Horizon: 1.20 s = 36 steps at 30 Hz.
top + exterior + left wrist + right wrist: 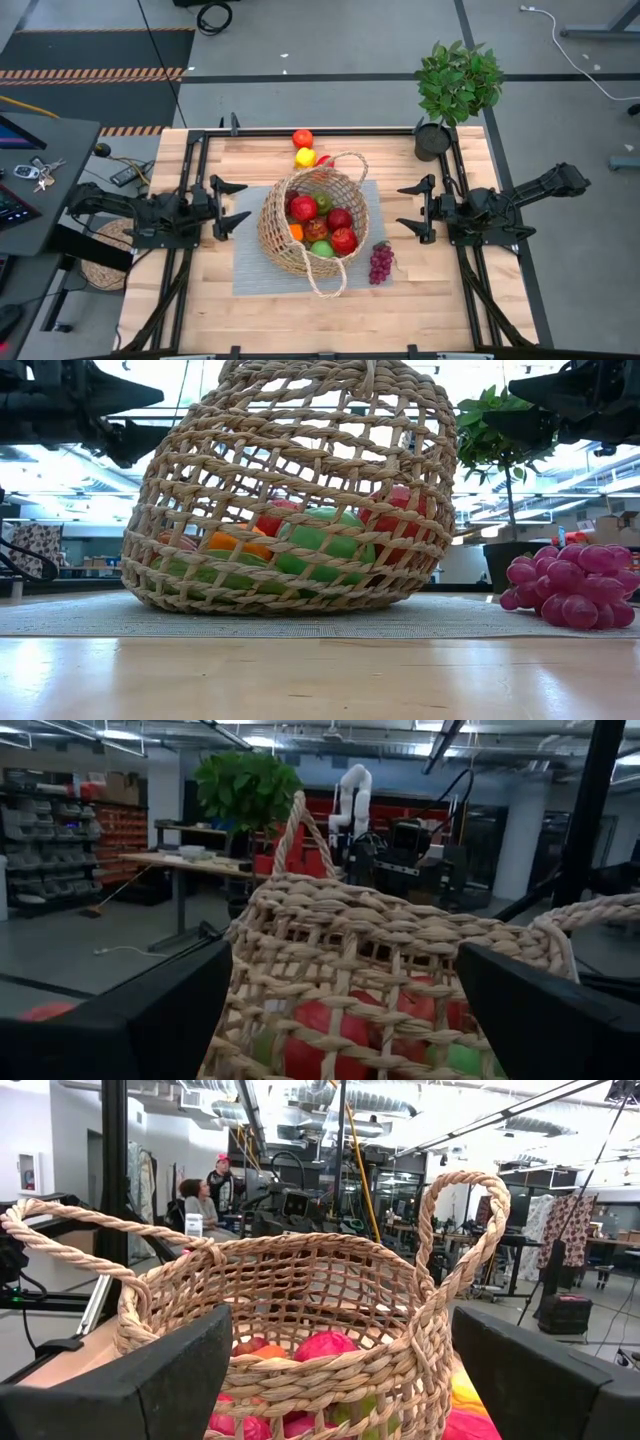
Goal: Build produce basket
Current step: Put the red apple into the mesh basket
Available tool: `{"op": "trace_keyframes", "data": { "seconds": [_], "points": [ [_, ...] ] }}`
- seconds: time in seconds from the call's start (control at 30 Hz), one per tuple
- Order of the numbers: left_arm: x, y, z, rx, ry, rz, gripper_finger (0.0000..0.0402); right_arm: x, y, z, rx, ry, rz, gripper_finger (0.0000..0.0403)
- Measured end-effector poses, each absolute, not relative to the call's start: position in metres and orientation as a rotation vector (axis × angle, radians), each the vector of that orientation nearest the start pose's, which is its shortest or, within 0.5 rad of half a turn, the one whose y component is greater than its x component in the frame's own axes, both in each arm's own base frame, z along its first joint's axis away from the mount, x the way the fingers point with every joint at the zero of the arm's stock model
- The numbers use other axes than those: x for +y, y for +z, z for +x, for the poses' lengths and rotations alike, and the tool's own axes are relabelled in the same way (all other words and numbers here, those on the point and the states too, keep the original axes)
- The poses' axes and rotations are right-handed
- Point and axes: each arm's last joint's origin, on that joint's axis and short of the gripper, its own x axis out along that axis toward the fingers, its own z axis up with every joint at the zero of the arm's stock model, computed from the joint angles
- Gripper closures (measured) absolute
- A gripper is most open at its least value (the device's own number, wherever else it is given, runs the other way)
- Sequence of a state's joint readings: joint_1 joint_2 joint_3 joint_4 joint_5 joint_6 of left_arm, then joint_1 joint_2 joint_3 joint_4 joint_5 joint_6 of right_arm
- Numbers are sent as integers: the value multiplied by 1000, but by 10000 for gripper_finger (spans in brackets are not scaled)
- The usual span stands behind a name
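Left arm: extended level from the left side, left tool (234,206) with fingers spread apart, holding nothing. Right arm: mirrored from the right side, right tool (413,210) likewise spread and unladen.

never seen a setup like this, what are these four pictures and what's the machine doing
Two dark robot arms face each other across a wooden table. One picture looks straight down, one looks level from the tabletop, and two come from cameras on the arms' wrists. The left gripper and right gripper are both open and hold nothing. Between them, on a grey mat, stands a wicker basket filled with toy fruit. Purple grapes lie beside it, and a few pieces sit behind it. A potted plant stands at a far corner.
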<state>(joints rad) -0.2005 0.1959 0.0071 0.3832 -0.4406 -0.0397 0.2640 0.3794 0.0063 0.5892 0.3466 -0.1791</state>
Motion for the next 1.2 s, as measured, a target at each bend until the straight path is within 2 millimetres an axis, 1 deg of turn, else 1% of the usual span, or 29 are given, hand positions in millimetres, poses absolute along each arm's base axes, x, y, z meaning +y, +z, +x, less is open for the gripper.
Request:
{"op": "trace_keyframes", "data": {
  "seconds": [0.33,0.4,0.47,0.6,0.67,0.83,0.97,1.03,1.2],
  "points": [
    [-8,188,105,-212,250,-119,8,21,188,116,-198,-101,-113,23],
    [-6,188,105,-212,295,-140,8,21,188,116,-198,-101,-113,23],
    [-3,188,106,-166,358,-129,8,21,188,116,-198,-100,-113,23],
    [7,204,111,-114,451,-143,11,21,188,116,-198,-101,-113,23],
    [13,206,117,-43,507,-120,14,21,188,116,-198,-100,-113,23],
    [36,209,135,142,679,-37,22,21,188,116,-198,-101,-113,23],
    [59,203,146,259,802,-40,24,21,188,116,-198,-101,-113,23],
    [71,201,152,291,811,-80,24,21,188,116,-198,-100,-113,23],
    [102,191,166,363,773,-170,24,21,188,116,-198,-101,-113,23]
  ]
}}
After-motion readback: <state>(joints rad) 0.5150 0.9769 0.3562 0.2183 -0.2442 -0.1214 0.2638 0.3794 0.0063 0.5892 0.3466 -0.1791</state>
